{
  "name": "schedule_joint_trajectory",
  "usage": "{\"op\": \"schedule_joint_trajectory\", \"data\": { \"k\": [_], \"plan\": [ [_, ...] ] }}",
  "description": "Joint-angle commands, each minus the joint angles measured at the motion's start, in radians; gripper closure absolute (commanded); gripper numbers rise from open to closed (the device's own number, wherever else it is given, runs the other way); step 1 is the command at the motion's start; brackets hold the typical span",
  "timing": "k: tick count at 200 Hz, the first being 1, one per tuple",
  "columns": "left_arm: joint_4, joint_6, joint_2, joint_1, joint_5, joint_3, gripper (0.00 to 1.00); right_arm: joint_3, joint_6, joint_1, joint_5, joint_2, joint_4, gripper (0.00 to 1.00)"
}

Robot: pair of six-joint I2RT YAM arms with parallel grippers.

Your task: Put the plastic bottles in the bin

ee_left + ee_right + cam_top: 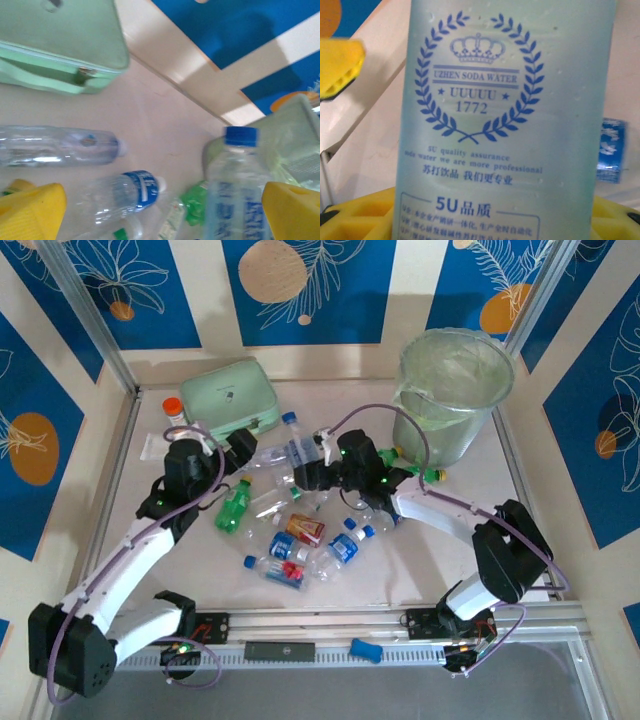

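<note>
The left arm (130, 560) runs from its near-left base toward the far side, with the wrist bent to the right. The left tool (243, 445) gapes wide, its yellow fingers (30, 210) far apart and gripping nothing. The right arm (440, 515) folds at a raised elbow on the near right and stretches left to the centre. There the right tool (314, 464) is clamped on a plastic bottle (505, 125).

The pale blue bottle (505, 120) is carrying a dark blue crown-and-wreath print, and the bin (452, 415) is looking grey-green.
</note>
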Motion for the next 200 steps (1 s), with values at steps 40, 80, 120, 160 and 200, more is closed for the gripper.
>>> {"op": "schedule_joint_trajectory", "data": {
  "k": [40, 80, 120, 160, 200],
  "plan": [
    [-0.08, 0.08, -0.049, 0.033, -0.059, -0.084, 0.0, 0.206, -0.158, -0.166, 0.196, -0.131, -0.231, 0.5],
    [-0.03, 0.112, 0.042, 0.033, 0.046, -0.085, 0.0, 0.275, -0.152, -0.328, 0.23, -0.212, -0.305, 0.5],
    [0.016, 0.178, 0.187, 0.031, 0.229, -0.03, 0.0, 0.365, -0.123, -0.53, 0.151, -0.235, -0.388, 0.5],
    [0.0, 0.223, 0.269, -0.002, 0.297, 0.031, 0.0, 0.502, -0.111, -0.685, 0.069, -0.136, -0.512, 0.5],
    [-0.049, 0.268, 0.265, -0.051, 0.225, 0.052, 0.0, 0.605, -0.105, -0.761, 0.044, -0.021, -0.606, 0.5]
  ]
}}
